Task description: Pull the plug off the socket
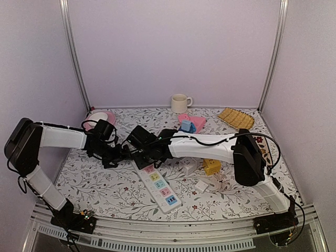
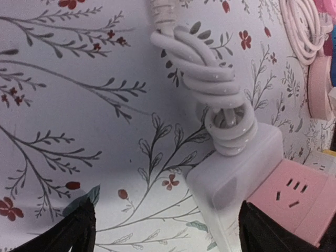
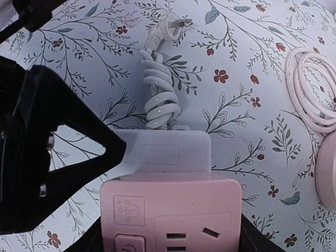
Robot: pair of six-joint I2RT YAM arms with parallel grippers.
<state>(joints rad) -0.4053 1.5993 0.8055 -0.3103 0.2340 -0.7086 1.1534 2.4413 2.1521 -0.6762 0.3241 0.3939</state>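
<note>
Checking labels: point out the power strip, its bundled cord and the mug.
power strip point(image 1: 160, 187), top view, socket face.
bundled cord point(image 3: 159, 100), right wrist view, mid coil.
mug point(image 1: 179, 103), top view, its body.

Left arm point(image 1: 63, 137), right arm point(image 1: 210, 147) reach inward — left gripper point(image 2: 168, 233) spread wide; right gripper point(image 3: 170, 242) grip unclear.

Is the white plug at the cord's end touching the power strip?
Apart. Right wrist view: plug lies on the table, coiled cord between it and the power strip.
</note>
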